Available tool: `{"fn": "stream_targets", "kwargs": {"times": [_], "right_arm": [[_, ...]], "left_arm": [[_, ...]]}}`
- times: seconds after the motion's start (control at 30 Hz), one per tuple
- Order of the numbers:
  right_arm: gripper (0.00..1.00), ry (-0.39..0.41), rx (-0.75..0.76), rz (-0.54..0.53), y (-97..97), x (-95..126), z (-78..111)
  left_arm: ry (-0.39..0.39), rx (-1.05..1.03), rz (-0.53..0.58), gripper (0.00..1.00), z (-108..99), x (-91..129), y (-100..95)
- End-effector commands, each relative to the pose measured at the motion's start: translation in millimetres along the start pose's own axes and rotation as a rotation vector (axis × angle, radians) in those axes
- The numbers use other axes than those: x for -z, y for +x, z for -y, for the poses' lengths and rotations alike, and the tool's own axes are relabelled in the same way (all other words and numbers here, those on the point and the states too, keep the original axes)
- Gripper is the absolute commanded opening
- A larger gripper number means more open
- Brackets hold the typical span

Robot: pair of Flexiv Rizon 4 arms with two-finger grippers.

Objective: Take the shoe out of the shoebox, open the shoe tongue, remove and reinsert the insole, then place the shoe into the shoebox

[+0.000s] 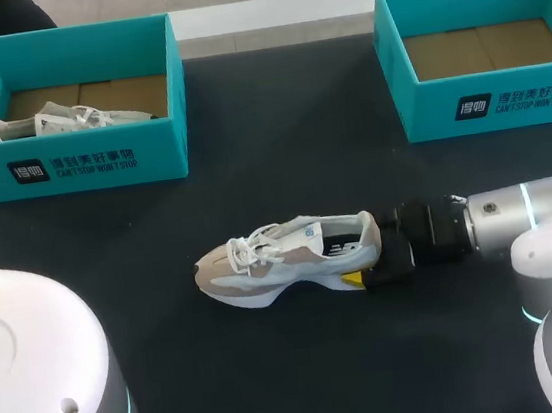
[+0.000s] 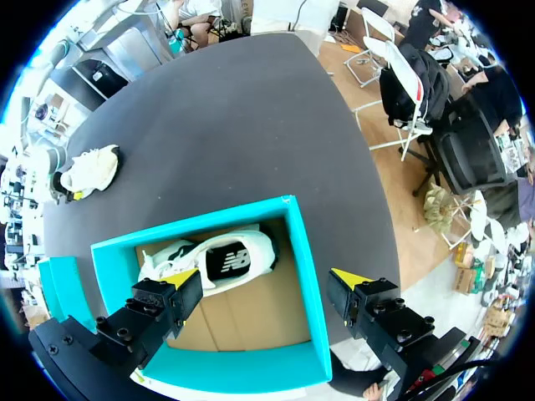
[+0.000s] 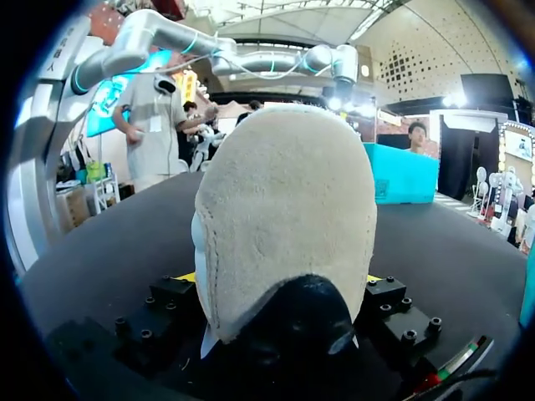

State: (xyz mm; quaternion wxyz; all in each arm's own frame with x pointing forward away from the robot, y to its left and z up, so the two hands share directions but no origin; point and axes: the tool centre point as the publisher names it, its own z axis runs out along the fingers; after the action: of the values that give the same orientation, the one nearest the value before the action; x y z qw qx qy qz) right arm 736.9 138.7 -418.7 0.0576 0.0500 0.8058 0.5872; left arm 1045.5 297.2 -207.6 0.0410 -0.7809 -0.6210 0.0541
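- Shoe [image 1: 288, 260] is sitting out on the black table [image 1: 279, 146], upright on its sole between the two teal boxes. Its toe is pointing to my left and its heel to my right arm.
- Right gripper [image 1: 368, 261] is pinching the heel [image 3: 284, 209] from both sides. In the right wrist view the yellow tips are just peeking out on either flank of the suede heel cup.
- Left gripper [image 2: 263, 280] is hanging over the left shoebox [image 1: 89, 164] with its fingers spread wide and nothing in them.
- A second shoe [image 1: 64, 122] is lying inside that box, well apart from the work. The right shoebox [image 1: 505, 98] is showing only bare cardboard.
- Step in hand, as I read it: the shoe is out and the tongue opening is coming next. The laces [image 1: 251, 248] are looking tied. The collar is showing dark inside, and I can't tell the insole from here.
- Handling guess:
  - It's a light trainer with a soft mesh and suede upper that will be giving under the fingers.
  - The heel cup and foam sole [image 1: 266, 290] are the stiffer parts.
  - Holding the heel is keeping it steady, so the free arm should be taking the tongue near its top edge.
- Risk: pulling on the tongue could be swinging the toe round, since only the heel is being held.
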Motion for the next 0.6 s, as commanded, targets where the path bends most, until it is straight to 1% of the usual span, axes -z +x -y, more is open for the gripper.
{"fn": "stream_targets", "kwargs": {"times": [0.03,0.3,0.4,0.43,0.47,0.5,0.53,0.57,0.6], "right_arm": [[0.00,0.004,0.001,0.002,0.4,-3.8,2.0],[0.00,0.004,0.001,0.002,0.4,-3.8,2.0],[0.00,0.004,0.001,0.002,0.4,-3.8,2.0],[0.00,0.004,0.001,0.002,0.4,-3.8,2.0],[0.00,0.004,0.001,0.002,0.4,-3.8,2.0],[0.00,0.004,0.001,0.002,0.4,-3.8,2.0],[0.00,0.004,0.001,0.002,0.4,-3.8,2.0],[0.00,0.004,0.001,0.002,0.4,-3.8,2.0],[0.00,0.004,0.001,0.002,0.4,-3.8,2.0]], "left_arm": [[0.002,-0.001,-0.001,1.00,-0.4,0.5,0.6],[0.002,-0.001,-0.001,1.00,-0.4,0.5,0.6],[-0.026,0.085,-0.021,1.00,15.6,2.6,-23.1],[-0.039,0.165,-0.050,1.00,18.4,2.7,-29.8],[-0.002,0.209,-0.008,1.00,19.8,2.9,-35.0],[0.013,0.298,0.027,1.00,20.9,4.2,-37.2],[-0.026,0.420,-0.028,1.00,23.6,2.8,-44.7],[-0.008,0.555,-0.026,1.00,24.1,2.9,-47.9],[-0.068,0.700,-0.058,1.00,26.7,2.6,-53.1]]}}
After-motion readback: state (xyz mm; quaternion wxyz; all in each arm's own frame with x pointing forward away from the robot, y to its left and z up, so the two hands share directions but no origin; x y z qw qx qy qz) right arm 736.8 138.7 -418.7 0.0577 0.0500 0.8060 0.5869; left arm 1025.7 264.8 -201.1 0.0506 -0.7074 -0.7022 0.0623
